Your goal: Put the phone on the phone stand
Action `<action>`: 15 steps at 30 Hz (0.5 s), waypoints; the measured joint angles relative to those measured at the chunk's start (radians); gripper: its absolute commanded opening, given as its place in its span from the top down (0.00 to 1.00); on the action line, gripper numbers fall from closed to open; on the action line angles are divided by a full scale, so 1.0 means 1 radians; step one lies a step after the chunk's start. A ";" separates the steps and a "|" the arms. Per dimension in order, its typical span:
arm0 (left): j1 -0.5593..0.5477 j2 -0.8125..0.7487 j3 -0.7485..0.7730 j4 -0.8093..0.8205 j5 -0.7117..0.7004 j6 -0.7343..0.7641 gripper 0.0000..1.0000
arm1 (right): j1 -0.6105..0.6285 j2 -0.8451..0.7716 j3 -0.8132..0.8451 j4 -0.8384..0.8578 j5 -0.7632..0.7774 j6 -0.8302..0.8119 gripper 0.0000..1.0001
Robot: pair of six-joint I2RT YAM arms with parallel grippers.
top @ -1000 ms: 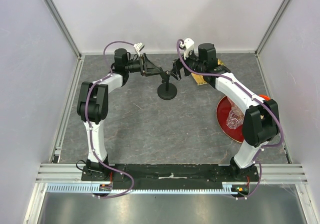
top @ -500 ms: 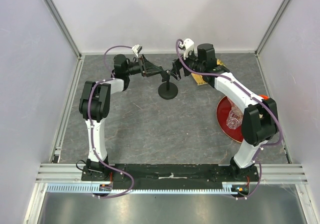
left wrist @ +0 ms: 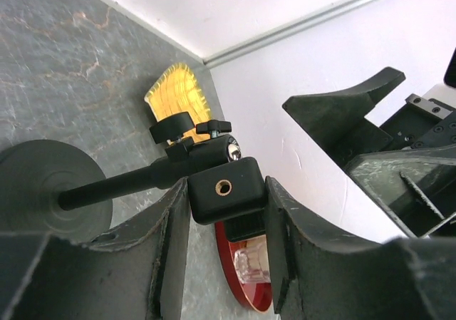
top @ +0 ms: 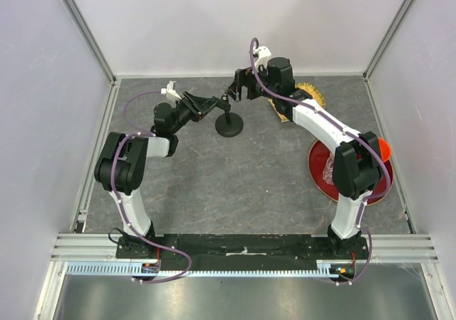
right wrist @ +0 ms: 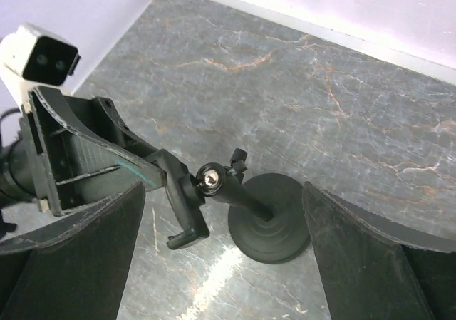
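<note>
Left wrist: left gripper (left wrist: 224, 213) jaws clamp phone stand (left wrist: 114, 188) cradle, probably steadying it; right gripper (right wrist: 222, 192) jaws wide, empty.

Black phone stand (top: 229, 125), grey marbled table (top: 214, 184)

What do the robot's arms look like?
Both the left arm and the right arm have white links with chunky black joints, black wedge-shaped jaws, a purple cable looping along them, and a small white camera by the wrist.
</note>
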 measured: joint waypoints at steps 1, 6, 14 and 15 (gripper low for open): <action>-0.001 0.002 -0.002 0.009 -0.013 -0.003 0.98 | 0.000 0.003 0.003 0.009 -0.001 0.018 0.02; -0.002 0.055 -0.002 0.108 -0.072 -0.054 0.98 | -0.003 0.011 0.009 0.026 -0.004 0.072 0.02; -0.018 0.176 0.026 0.296 -0.079 -0.169 0.98 | -0.003 0.035 0.032 0.033 -0.014 0.090 0.02; -0.022 0.185 0.029 0.306 -0.082 -0.181 0.98 | -0.003 0.040 0.034 0.032 -0.014 0.091 0.02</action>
